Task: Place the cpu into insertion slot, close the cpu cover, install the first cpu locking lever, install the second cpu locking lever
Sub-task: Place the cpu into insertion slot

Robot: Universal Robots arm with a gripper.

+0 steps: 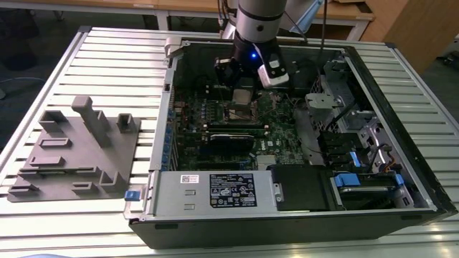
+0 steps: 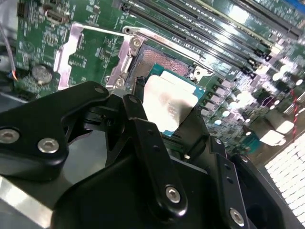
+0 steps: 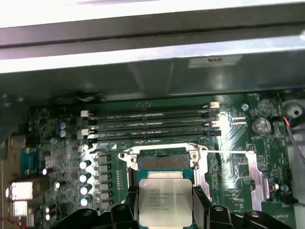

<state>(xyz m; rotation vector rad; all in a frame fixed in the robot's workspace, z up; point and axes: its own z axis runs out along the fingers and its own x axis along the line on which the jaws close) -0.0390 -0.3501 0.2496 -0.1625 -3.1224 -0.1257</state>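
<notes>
The chip [image 3: 165, 200] — flat and square, metal top facing up — is clamped by two opposite edges between the black fingers [image 3: 128, 204] of my gripper [image 3: 165, 206], which are closed on it. Holding it by the edges leaves the underside free, which I judge is what a drop-in socket calls for.

The chip hangs over the socket [image 3: 162, 161], whose dark centre and silvery rim lie bare. It is not seated, and I cannot tell how close it rides.

In the second wrist view the cover [image 2: 65, 55], a thin silvery frame, stands open beside the socket, so nothing blocks the way down.

Around the socket is the green board [image 3: 228, 138], with the long memory slots [image 3: 152, 121] running alongside.

In the exterior view my arm [image 1: 255, 21] reaches down into the open computer case [image 1: 287, 231], laid on its side on a slatted table [image 1: 107, 64] so the board faces up. A grey parts holder [image 1: 79, 150] sits at the exterior view's left, apart from the case.
</notes>
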